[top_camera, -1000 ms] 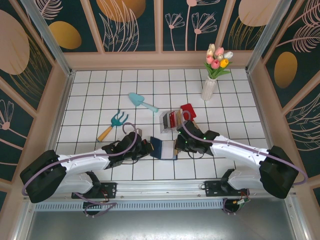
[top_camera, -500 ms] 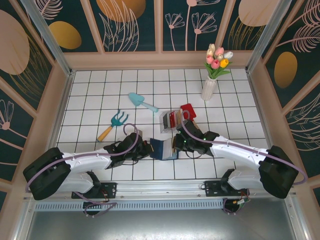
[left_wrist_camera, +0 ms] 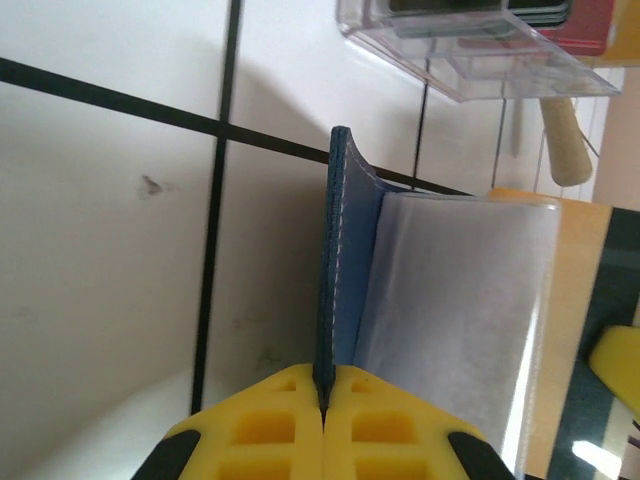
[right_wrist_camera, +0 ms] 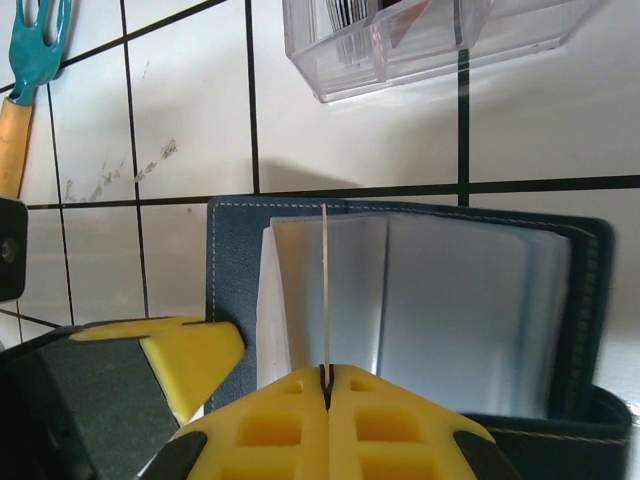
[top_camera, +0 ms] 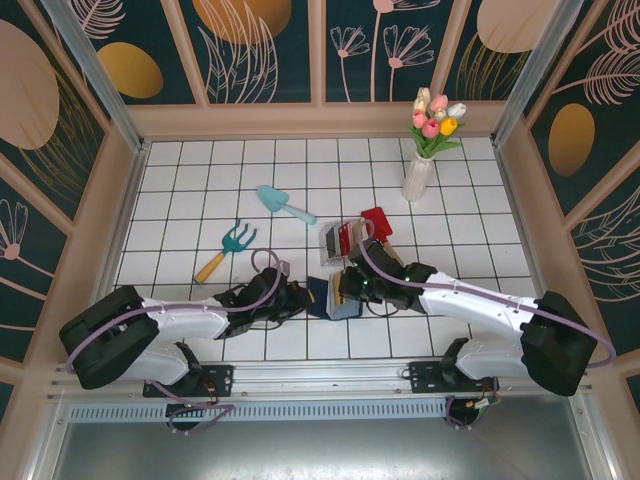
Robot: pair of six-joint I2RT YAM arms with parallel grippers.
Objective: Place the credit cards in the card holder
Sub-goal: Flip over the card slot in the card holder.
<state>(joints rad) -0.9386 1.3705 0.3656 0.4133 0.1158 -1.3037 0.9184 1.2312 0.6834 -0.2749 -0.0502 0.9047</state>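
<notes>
The navy card holder point(top_camera: 322, 299) lies open near the front of the table, with its clear inner sleeves point(right_wrist_camera: 470, 310) showing. My left gripper point(left_wrist_camera: 323, 390) is shut on the edge of its left cover point(left_wrist_camera: 338, 250) and holds that cover upright. My right gripper point(right_wrist_camera: 325, 375) is shut on the gold-tan card point(right_wrist_camera: 325, 290), which I see edge-on, standing over the left sleeves. That card's tan face point(left_wrist_camera: 575, 300) shows in the left wrist view. A red card point(left_wrist_camera: 590, 20) and a dark one stand in the clear rack point(top_camera: 342, 241).
Just beyond the card holder are the clear rack point(right_wrist_camera: 420, 40) and a red toy shovel point(top_camera: 378, 222). A teal rake point(top_camera: 225, 250) and a teal trowel point(top_camera: 283, 203) lie to the left. A vase of tulips point(top_camera: 420, 170) stands at the back right.
My left gripper has pushed right and slightly down, and the holder has slid a little right. My right gripper has moved left with the gold-tan card, over the sleeves.
</notes>
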